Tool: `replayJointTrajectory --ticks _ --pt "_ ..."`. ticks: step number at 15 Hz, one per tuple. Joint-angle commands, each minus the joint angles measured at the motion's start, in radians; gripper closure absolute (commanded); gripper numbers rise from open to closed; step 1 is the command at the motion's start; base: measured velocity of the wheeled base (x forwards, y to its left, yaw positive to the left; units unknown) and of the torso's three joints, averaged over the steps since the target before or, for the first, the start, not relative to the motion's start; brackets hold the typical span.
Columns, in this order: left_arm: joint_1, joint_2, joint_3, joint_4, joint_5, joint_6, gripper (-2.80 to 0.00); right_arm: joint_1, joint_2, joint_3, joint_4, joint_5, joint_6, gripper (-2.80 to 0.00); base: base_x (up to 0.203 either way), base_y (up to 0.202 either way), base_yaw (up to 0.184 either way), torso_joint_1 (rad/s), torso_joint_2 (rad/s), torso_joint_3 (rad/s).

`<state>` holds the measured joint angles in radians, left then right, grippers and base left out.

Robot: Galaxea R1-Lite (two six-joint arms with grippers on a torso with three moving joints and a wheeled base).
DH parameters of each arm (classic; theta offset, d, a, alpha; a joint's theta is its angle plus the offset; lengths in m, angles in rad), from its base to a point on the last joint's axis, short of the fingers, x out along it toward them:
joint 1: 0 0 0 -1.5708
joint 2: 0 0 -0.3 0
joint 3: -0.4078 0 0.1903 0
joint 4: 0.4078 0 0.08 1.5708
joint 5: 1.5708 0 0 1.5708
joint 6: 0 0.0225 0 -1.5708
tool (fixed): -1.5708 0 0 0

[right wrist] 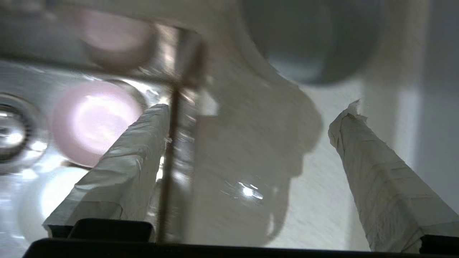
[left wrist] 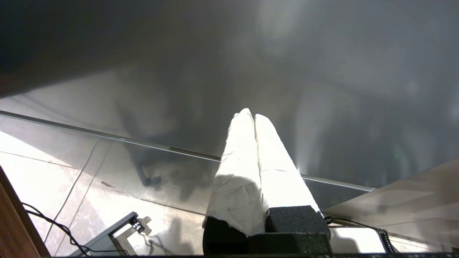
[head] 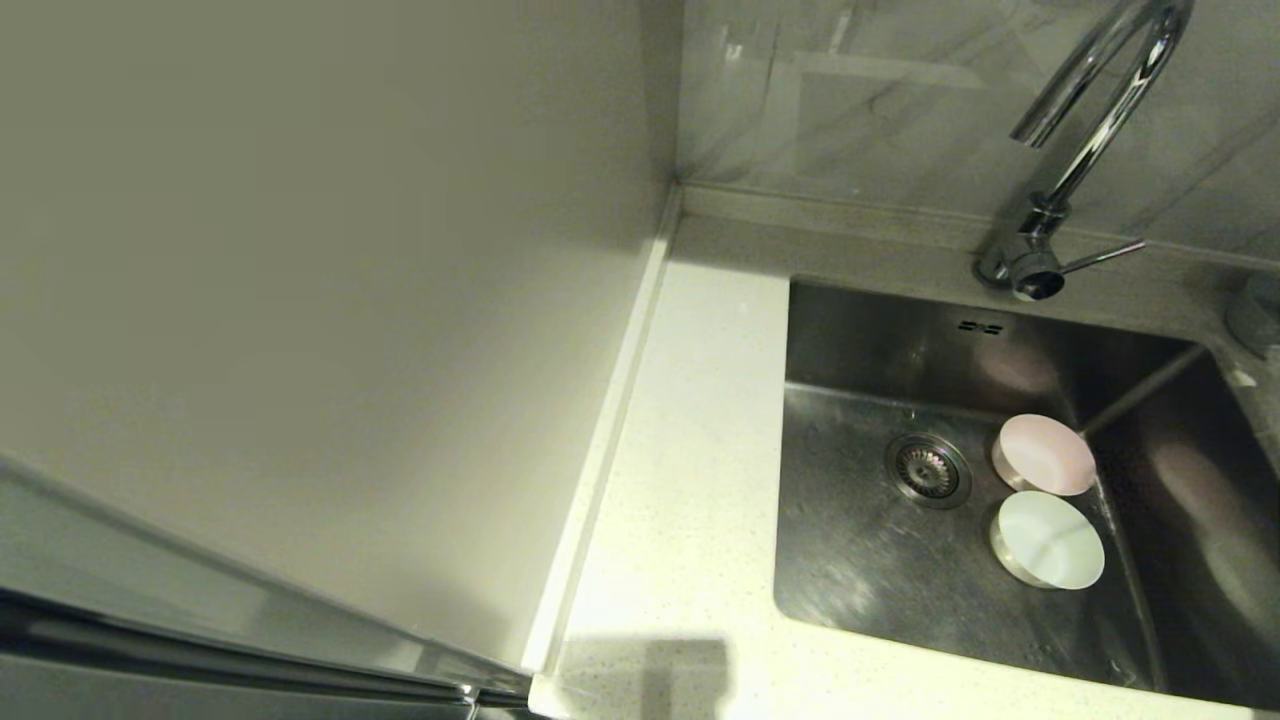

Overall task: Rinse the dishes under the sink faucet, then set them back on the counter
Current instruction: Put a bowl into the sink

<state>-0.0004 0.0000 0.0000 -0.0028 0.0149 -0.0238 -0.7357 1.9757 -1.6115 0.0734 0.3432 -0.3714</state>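
In the sink point(head: 860, 560) lie a pale pink bowl point(head: 1045, 455) and, nearer me, a pale mint-white bowl point(head: 1048, 540), both right of the drain strainer point(head: 928, 468). The chrome faucet point(head: 1090, 130) stands behind the basin with its lever pointing right. My right gripper point(right wrist: 251, 111) is open and empty above the sink's right rim, where basin meets counter point(right wrist: 322, 200). The pink bowl point(right wrist: 95, 122) and mint-white bowl point(right wrist: 39, 200) show past one finger. A round grey-blue bowl point(right wrist: 308, 39) sits on the counter beyond the fingertips. My left gripper point(left wrist: 252, 114) is shut and parked low, away from the sink.
White speckled counter point(head: 690, 450) runs along the sink's left side, bounded by a plain off-white vertical panel point(head: 350, 300). A grey marbled backsplash point(head: 900, 100) rises behind the faucet. A round grey object point(head: 1258, 312) shows at the right edge. Cables lie on the floor point(left wrist: 53, 186).
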Motion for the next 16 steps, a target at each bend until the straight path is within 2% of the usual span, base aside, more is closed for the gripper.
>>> replayJointTrajectory --ticks 1,3,5,9,11,14,16 --pt "0.0 -0.004 0.0 0.0 0.0 0.0 0.0 0.033 -0.006 -0.001 0.0 0.005 0.0 -2.8 0.0 0.0 0.0 0.0 0.0 0.0" --pt "0.0 -0.003 0.0 0.0 0.0 -0.001 0.0 0.056 0.011 -0.014 -0.011 -0.009 0.0 -2.8 0.0 0.0 0.0 0.0 0.0 0.0" --pt "0.0 -0.003 0.0 0.0 0.0 -0.001 0.0 0.08 0.052 -0.028 -0.12 -0.085 -0.001 -2.8 0.0 0.0 0.0 0.0 0.0 0.0" --pt "-0.001 -0.003 0.0 0.0 0.0 -0.001 0.0 0.103 0.117 -0.039 -0.263 -0.175 -0.049 -2.8 0.0 0.0 0.0 0.0 0.0 0.0" --pt "0.0 -0.003 0.0 0.0 0.0 -0.001 0.0 0.118 0.125 -0.032 -0.287 -0.251 -0.054 -2.8 0.0 0.0 0.0 0.0 0.0 0.0" --pt "0.0 -0.003 0.0 0.0 0.0 -0.001 0.0 0.121 0.122 -0.021 -0.283 -0.274 -0.06 -2.8 0.0 0.0 0.0 0.0 0.0 0.0" --pt "-0.001 -0.003 0.0 0.0 0.0 -0.001 0.0 0.13 0.116 -0.001 -0.279 -0.325 -0.064 -2.8 0.0 0.0 0.0 0.0 0.0 0.0"
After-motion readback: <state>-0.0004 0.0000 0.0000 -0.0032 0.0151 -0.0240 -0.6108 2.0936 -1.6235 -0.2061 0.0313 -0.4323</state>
